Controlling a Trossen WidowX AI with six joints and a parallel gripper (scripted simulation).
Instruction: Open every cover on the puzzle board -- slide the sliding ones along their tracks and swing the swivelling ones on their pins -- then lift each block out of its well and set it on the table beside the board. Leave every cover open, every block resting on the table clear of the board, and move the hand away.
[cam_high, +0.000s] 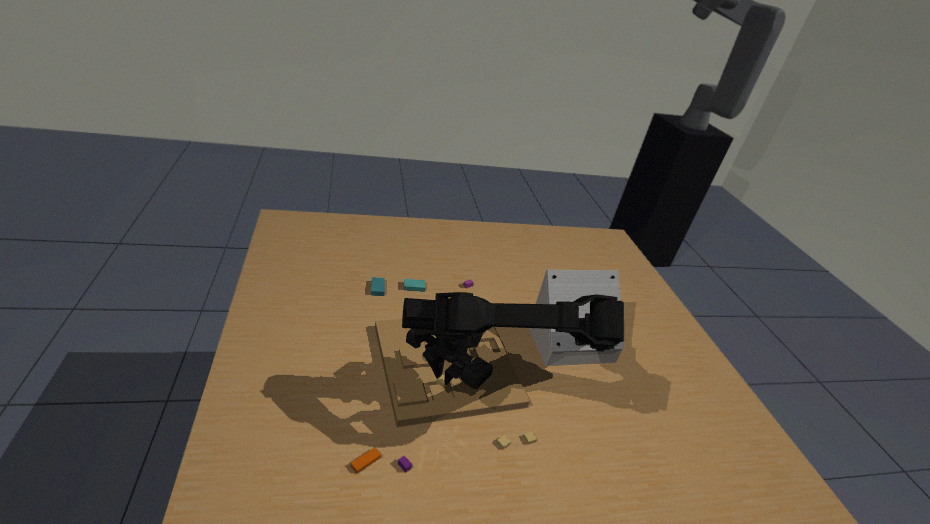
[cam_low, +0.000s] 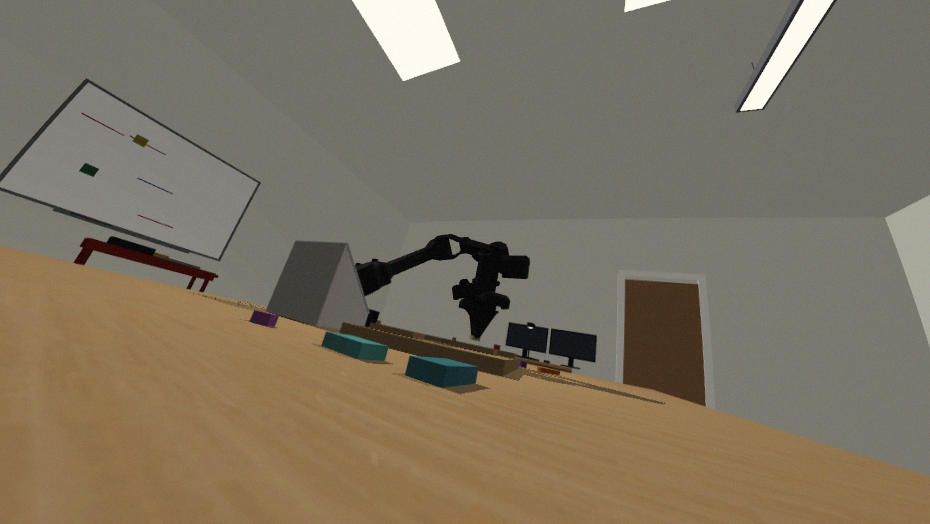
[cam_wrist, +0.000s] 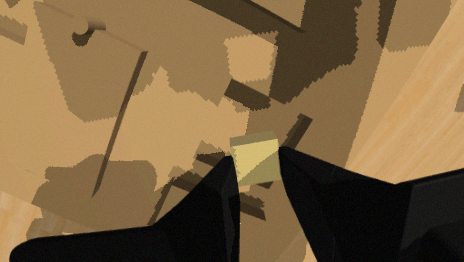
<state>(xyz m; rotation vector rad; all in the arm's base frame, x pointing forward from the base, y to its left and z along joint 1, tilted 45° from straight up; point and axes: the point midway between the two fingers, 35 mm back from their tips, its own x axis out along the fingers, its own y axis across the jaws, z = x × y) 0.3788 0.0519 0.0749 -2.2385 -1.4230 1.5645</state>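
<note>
Gripping a pale yellow block (cam_wrist: 256, 159) between its dark fingertips, the pincer (cam_wrist: 256, 167) hangs over the puzzle board (cam_high: 455, 404) near the middle of the wooden tabletop (cam_high: 650, 455). The wrist view alone shows the held block; from above the arm hides it. The board's covers and wells lie in heavy shadow and are hard to tell apart. Two teal blocks (cam_high: 395, 285) sit toward the far edge, an orange block (cam_high: 365, 459) toward the near edge. A whiteboard (cam_low: 123, 172) and door (cam_low: 663, 338) appear only in the exterior view.
</note>
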